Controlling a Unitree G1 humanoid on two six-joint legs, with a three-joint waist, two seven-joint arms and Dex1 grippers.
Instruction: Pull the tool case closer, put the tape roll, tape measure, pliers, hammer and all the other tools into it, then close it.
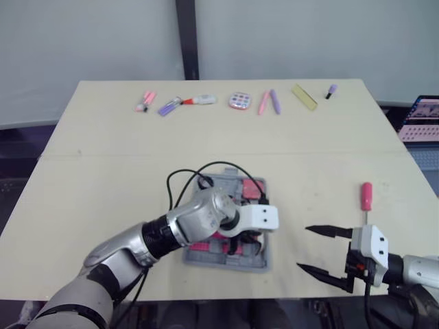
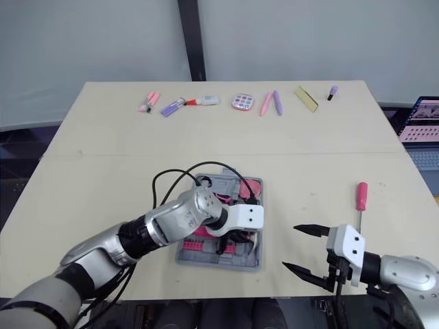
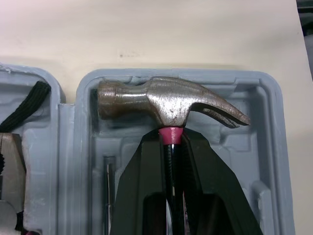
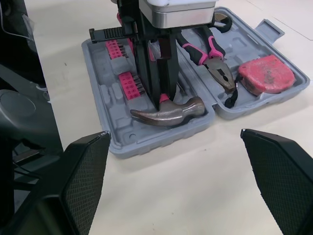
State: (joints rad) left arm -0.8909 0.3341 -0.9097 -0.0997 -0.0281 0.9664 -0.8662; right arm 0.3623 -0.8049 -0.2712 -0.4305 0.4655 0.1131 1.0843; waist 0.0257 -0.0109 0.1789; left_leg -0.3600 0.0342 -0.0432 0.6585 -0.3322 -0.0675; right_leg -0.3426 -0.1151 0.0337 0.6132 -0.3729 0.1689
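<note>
The grey tool case (image 1: 218, 183) lies open near the table's front middle. My left gripper (image 3: 172, 139) reaches down into it, shut on the thin neck of the hammer (image 3: 166, 103) just below its steel head. The hammer is tilted up out of its moulded slot (image 4: 168, 111). Pink-handled pliers (image 4: 215, 63) and a red tape measure (image 4: 266, 73) lie in the case's other half, and pink bit holders (image 4: 128, 83) sit beside the hammer. My right gripper (image 1: 302, 247) hovers open and empty to the right of the case. A pink-handled screwdriver (image 1: 367, 197) lies on the table beyond it.
Along the table's far edge lie several markers (image 1: 178, 103), a round palette (image 1: 239, 101), a yellow ruler (image 1: 304, 96) and a small purple item (image 1: 331, 90). A laptop (image 1: 420, 119) sits off the table's right side. Black cables (image 1: 182, 185) loop over my left arm.
</note>
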